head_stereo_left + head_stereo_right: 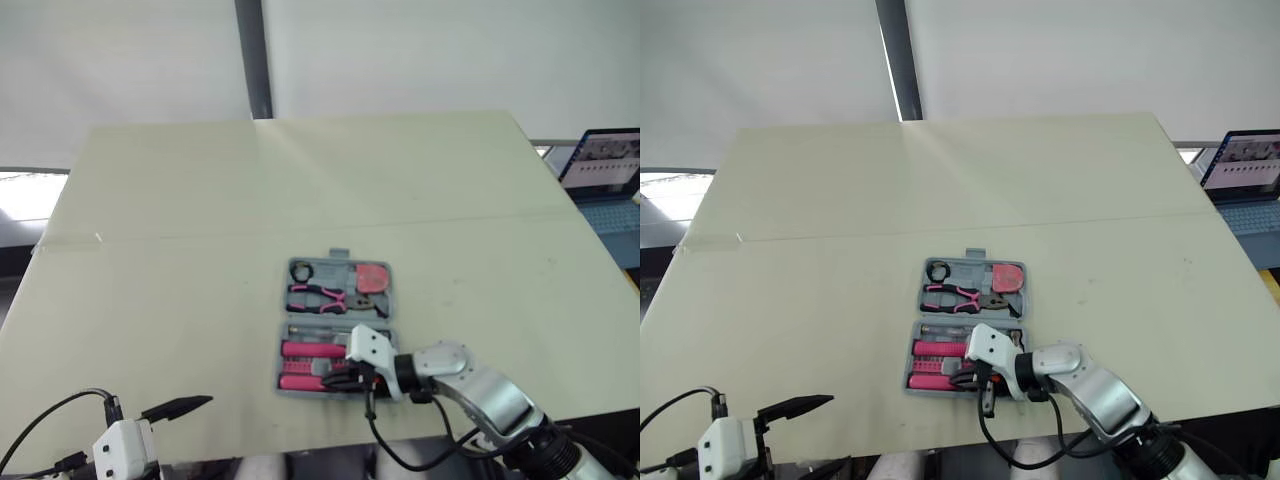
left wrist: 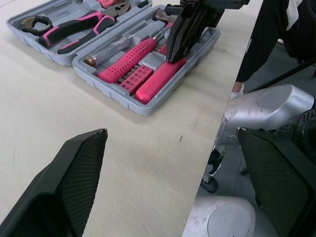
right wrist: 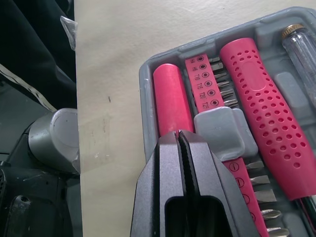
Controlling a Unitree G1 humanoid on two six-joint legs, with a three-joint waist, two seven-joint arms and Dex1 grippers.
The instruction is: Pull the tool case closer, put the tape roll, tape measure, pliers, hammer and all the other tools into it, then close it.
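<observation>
The case (image 2: 106, 89) lies open close in front, with tools (image 2: 126, 61) seated. The right gripper (image 3: 177, 134), fingers shut together, is apparently pressed on the pink handle (image 3: 173, 98). The left gripper (image 2: 170, 138) is held wide. Closing is called for next.

Silver-grey right forearm (image 1: 490, 392), white angular wrist housing (image 1: 372, 348), looping black cables (image 1: 374, 428); white left wrist block (image 1: 120, 448); black wedge-shaped fingers (image 2: 79, 168), seemingly mesh-textured inside.

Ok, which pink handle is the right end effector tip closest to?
The smooth handle, by the case rim; the dotted handle lies beyond the bit strip.
</observation>
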